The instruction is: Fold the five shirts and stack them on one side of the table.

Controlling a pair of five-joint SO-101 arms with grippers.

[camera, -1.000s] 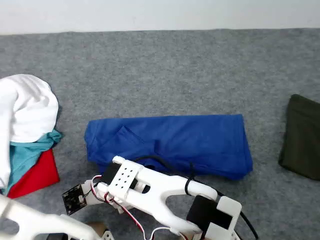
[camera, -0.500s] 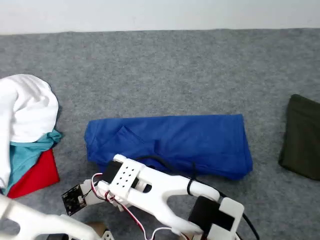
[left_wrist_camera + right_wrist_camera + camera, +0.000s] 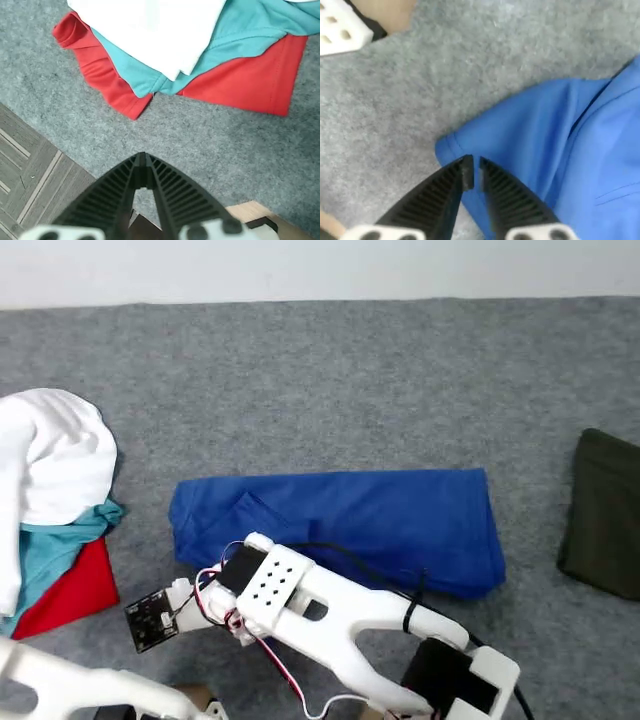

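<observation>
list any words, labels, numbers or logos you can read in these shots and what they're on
No text can be read in any view.
The blue shirt, white shirt, teal shirt, red shirt and dark green shirt are plain cloth, with no print or tag showing.
On an arm, the small circuit board: any marking is too small to read.

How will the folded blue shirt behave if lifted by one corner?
Soft creases suggest the blue shirt is floppy, so its fold would likely sag open. Pushed across the rough grey mat, it would probably bunch, not slide.
</observation>
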